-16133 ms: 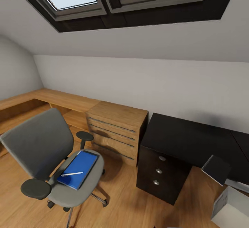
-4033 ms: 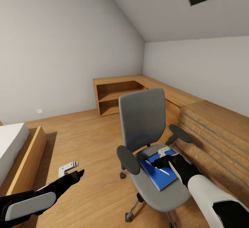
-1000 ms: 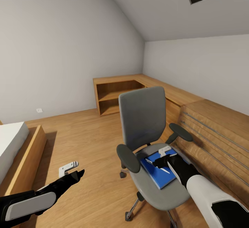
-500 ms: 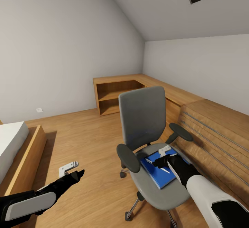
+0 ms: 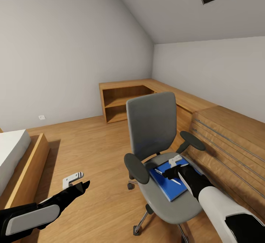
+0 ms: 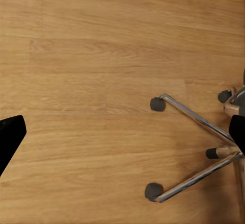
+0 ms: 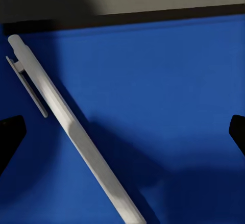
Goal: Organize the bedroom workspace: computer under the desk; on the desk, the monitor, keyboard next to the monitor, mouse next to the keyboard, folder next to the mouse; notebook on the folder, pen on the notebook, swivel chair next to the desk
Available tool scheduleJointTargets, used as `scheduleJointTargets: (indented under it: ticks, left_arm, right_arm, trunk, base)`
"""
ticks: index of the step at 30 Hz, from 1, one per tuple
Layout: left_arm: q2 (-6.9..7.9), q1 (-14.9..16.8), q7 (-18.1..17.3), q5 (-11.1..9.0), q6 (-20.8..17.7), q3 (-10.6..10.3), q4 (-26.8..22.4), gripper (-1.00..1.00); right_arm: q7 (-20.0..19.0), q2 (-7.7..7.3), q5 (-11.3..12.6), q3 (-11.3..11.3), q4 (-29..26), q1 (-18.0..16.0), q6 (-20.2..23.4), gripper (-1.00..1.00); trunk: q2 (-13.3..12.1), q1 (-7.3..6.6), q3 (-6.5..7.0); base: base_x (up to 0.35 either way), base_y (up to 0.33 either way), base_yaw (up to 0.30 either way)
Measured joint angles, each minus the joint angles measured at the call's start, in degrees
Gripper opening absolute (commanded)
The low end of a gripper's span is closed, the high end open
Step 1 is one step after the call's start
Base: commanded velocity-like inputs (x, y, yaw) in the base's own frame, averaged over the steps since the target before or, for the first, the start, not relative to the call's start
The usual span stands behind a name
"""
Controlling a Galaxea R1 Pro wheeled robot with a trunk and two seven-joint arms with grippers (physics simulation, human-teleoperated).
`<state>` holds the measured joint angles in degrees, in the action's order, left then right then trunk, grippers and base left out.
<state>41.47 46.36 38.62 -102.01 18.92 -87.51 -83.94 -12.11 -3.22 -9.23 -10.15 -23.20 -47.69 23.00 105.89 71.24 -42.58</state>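
In a sloped-walled bedroom (image 5: 73,44) with wood floor (image 5: 95,154), the right gripper (image 5: 170,172), jaws apart, hovers over the pen (image 7: 71,127) on the folder (image 5: 170,188) on the swivel chair (image 5: 154,139); the left gripper (image 5: 82,186), jaws apart, hangs above the floor.

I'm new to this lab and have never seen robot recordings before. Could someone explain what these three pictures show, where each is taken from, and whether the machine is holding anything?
The machine is a wheeled robot with two arms, rendered in a simulator. The big picture comes from a camera on its head, looking down over both arms. The other two come from cameras near each gripper, looking along its fingers.

In the head view, the right gripper reaches over the grey padded swivel chair. On the seat lies a thin bright blue folder, with a thin whitish pen on top of it. The right wrist view shows that pen close up, lying between the two dark fingertips, which stand wide apart. So nothing is held.

The left gripper hangs open over the light wood floor; its camera sees the chair's chrome wheeled base.
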Motion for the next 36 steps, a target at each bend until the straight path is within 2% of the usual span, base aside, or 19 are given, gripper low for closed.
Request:
scheduleJointTargets:
  ticks: [7, 18, 36]
  left_arm:
    - [0.0, 0.0, 0.02, 0.0, -0.01, 0.0, -0.02, 1.0]
    - [0.0, 0.0, 0.02, 0.0, -0.01, 0.0, 0.0, 1.0]
    - [0.0, 0.0, 0.03, 0.0, -0.01, 0.0, -0.05, 1.0]
  right_arm:
    - [0.01, 0.04, 0.0, -0.59, 0.34, 0.02, 1.09, 1.0]
    - [0.03, 0.26, 0.12, -4.27, 1.73, -0.01, 1.4, 1.0]
    - [0.03, 0.52, 0.09, -4.88, 1.89, 0.01, 1.42, 1.0]
  trunk:
    - [0.0, 0.0, 0.0]
    - [0.0, 0.0, 0.0]
    - [0.0, 0.0, 0.0]
  base:
    - [0.0, 0.0, 0.0]
    - [0.0, 0.0, 0.0]
    - [0.0, 0.0, 0.0]
